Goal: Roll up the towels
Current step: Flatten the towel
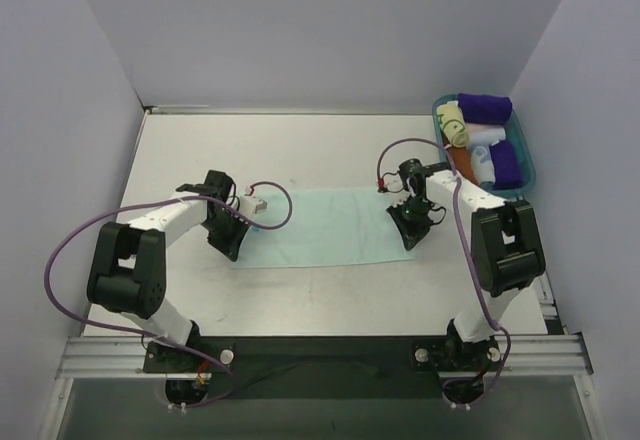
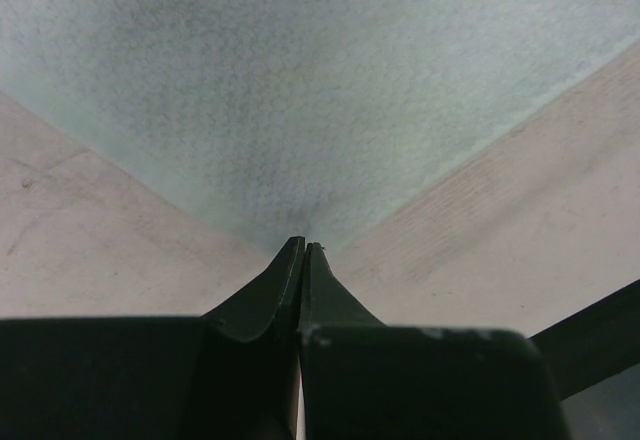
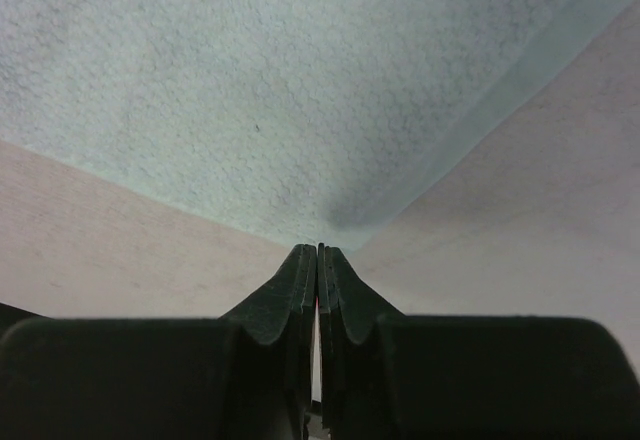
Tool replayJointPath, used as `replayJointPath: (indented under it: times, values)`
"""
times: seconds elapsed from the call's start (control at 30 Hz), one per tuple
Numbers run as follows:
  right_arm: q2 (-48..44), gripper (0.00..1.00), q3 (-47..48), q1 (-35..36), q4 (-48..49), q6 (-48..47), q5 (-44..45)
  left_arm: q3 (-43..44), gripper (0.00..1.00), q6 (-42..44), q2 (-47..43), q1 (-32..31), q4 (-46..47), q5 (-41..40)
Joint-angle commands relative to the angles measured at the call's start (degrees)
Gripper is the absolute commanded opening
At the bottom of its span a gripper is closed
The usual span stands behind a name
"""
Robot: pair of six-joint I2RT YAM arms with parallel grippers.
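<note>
A plain mint-aqua towel (image 1: 320, 225) lies spread flat across the middle of the table. My left gripper (image 1: 232, 252) is at its near left corner. In the left wrist view the jaws (image 2: 303, 246) are shut, pinching the very tip of the towel (image 2: 330, 90). My right gripper (image 1: 412, 242) is at the near right corner, shut on that tip (image 3: 320, 248), where the towel (image 3: 280, 80) puckers slightly. A pale yellow towel with green marks (image 1: 455, 122) lies rolled in the bin at the far right.
A teal bin (image 1: 529, 165) at the table's far right corner holds purple rolls (image 1: 486, 108), a white roll (image 1: 487, 167) and something orange (image 1: 462, 160). Purple walls close in the table on three sides. Cables loop off both arms.
</note>
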Motion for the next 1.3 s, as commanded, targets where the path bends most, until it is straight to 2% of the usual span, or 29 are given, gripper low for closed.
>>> replayJointPath:
  times: [0.0,0.2,0.4,0.67,0.8,0.87,0.9,0.93,0.97,1.0,1.1,1.17,1.27]
  values:
    - [1.1,0.00,-1.8,0.9,-0.6,0.4,3.4,1.3,0.00,1.2,1.0,-0.1,2.1,-3.1]
    - [4.8,0.00,-4.1,1.0,1.2,0.2,6.0,0.0,0.00,2.1,4.6,0.5,3.5,-6.2]
    - [4.3,0.00,-4.5,6.3,-0.5,-0.4,11.1,-2.4,0.00,5.1,5.4,4.7,3.5,-9.0]
    - [3.9,0.00,-3.5,14.0,-3.5,-0.1,7.4,-5.3,0.00,10.0,2.2,9.8,2.4,-10.4]
    - [3.0,0.02,-3.6,14.4,-5.2,-0.8,4.0,-4.7,0.00,11.2,0.7,10.6,0.6,-6.5]
    - [1.8,0.06,-2.8,14.4,-6.5,-1.0,2.4,-3.0,0.06,11.9,-1.1,10.6,-1.7,-3.2]
    - [0.0,0.13,-2.3,13.7,-6.8,-1.0,1.8,-2.2,0.10,11.9,-1.9,10.7,-2.6,0.2]
    - [-1.0,0.18,-1.4,13.3,-7.4,-0.9,1.0,-1.3,0.23,11.9,-2.7,10.6,-3.3,2.0]
    - [-1.8,0.23,0.6,12.4,-7.7,-0.7,0.5,1.2,0.30,11.7,-4.1,10.6,-4.4,3.6]
    - [-3.2,0.33,2.4,10.5,-8.0,-0.6,-0.7,2.5,0.36,11.4,-4.8,10.7,-4.7,6.1]
    - [-3.5,0.49,9.5,6.4,-9.0,-0.5,-3.0,8.7,0.49,10.2,-5.6,10.7,-4.7,9.0]
    - [-2.6,0.49,13.3,2.4,-9.0,-0.7,-2.9,11.9,0.55,8.9,-4.0,10.9,-3.3,9.4]
    - [1.6,0.48,20.1,-0.8,-9.0,-1.0,-0.9,18.9,0.55,6.6,0.8,11.6,-0.8,9.5]
